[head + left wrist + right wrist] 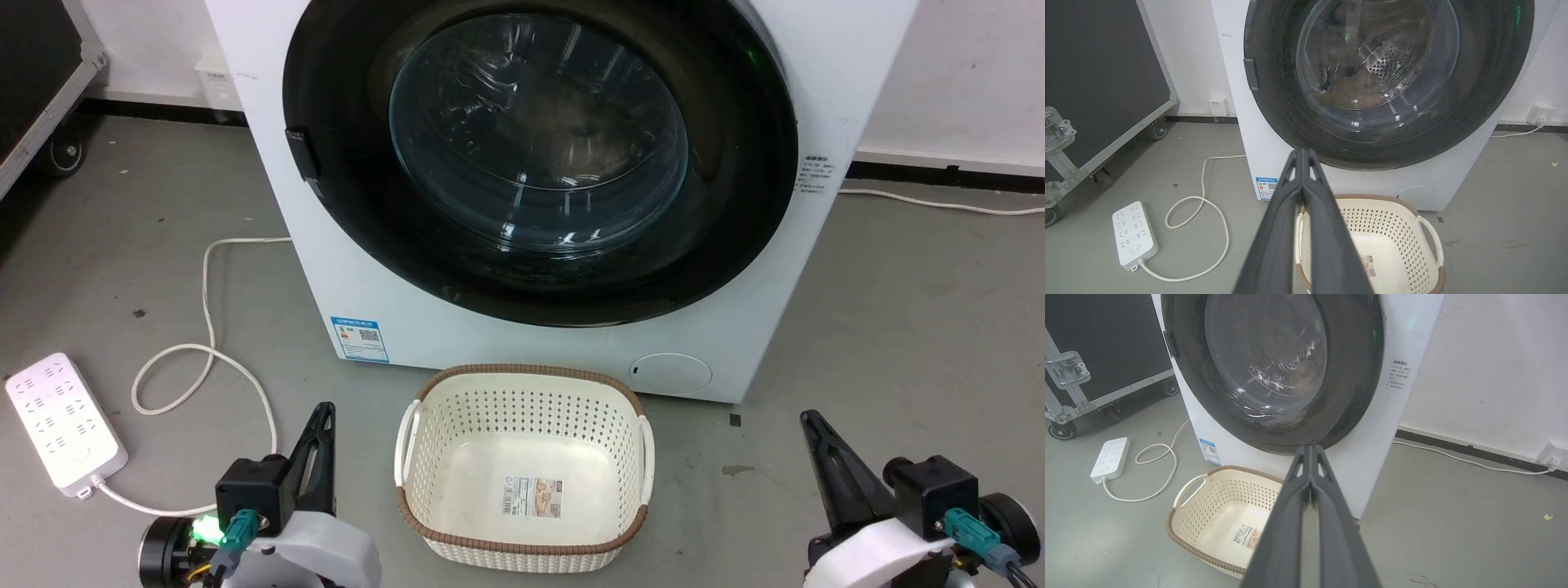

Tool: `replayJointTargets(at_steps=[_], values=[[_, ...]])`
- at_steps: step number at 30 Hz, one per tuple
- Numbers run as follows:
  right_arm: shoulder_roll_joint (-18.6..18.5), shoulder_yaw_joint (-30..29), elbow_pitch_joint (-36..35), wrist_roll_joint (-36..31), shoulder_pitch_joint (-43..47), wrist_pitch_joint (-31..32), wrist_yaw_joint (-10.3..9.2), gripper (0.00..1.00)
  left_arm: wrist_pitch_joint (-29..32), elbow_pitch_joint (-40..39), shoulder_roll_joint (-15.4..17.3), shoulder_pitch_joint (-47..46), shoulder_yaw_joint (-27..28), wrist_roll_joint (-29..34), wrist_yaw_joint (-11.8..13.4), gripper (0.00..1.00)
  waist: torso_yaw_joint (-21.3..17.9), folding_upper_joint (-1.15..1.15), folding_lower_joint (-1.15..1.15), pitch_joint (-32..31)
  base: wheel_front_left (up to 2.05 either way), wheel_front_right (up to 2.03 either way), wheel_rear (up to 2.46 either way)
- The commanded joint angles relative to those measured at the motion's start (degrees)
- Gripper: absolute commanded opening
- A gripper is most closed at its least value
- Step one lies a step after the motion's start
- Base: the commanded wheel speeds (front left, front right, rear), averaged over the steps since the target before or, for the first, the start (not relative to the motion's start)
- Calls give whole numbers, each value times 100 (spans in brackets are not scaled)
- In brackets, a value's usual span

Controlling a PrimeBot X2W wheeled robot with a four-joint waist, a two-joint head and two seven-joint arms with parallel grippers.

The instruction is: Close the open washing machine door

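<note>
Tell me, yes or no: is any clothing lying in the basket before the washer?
No, the basket holds just a paper label stuck on its bare cream bottom.

I hold both arms low and near. My left gripper (326, 413) sits at the near left, its two dark fingers (1278, 228) pressed together along their length, gripping nothing. My right gripper (808, 420) mirrors it at the near right, its jaws likewise closed and empty. Both point toward the far side, tips leaning slightly inward. A green light (204, 529) glows at the left wrist.
</note>
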Motion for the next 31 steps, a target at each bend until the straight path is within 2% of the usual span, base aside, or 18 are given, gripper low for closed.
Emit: replayJointTargets(at_steps=[1, 31], values=[[33, 13, -41, -31, -62, 21, -4, 0, 22, -39, 0, 56, 15, 61, 20, 0, 1, 0, 0, 0, 0, 0, 0], [49, 59, -147, -68, -93, 304, -5, 0, 304, -224, -27, 69, 132, 208, 72, 0, 14, 0, 0, -15, 0, 0, 0]])
